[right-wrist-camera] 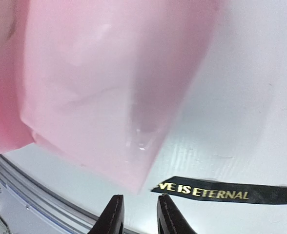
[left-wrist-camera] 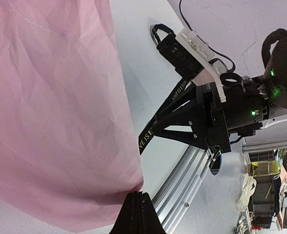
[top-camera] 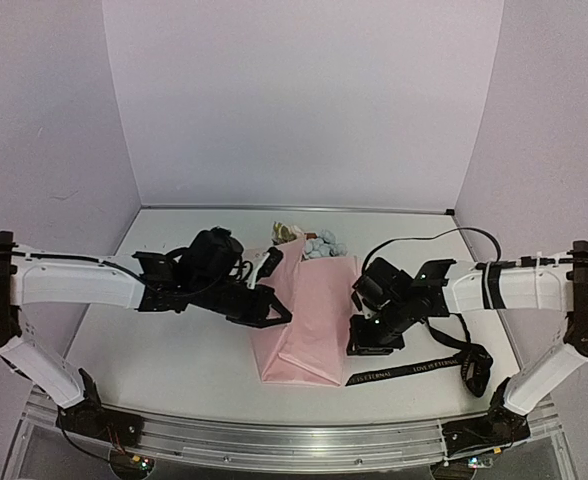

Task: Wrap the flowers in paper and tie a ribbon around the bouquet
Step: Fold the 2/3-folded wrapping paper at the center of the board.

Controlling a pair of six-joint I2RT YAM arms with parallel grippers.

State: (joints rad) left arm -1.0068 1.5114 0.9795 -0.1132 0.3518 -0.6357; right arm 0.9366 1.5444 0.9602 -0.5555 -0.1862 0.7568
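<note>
Right gripper [right-wrist-camera: 139, 214] hangs low over the white table [top-camera: 174, 350], fingers a little apart with nothing between them, just beside the end of the long black satin ribbon with gold lettering [right-wrist-camera: 221, 192]. Left gripper [left-wrist-camera: 137, 214] is pressed together right at the edge of the thin pale pink wrapping paper [top-camera: 309, 320]; can't tell if it's nipping any. Paper's folded over the blue and cream artificial flowers [top-camera: 319, 245], blooms poking out the far end. Wrapping looks unfinished, I reckon. Next up is folding and pressing the paper further.
</note>
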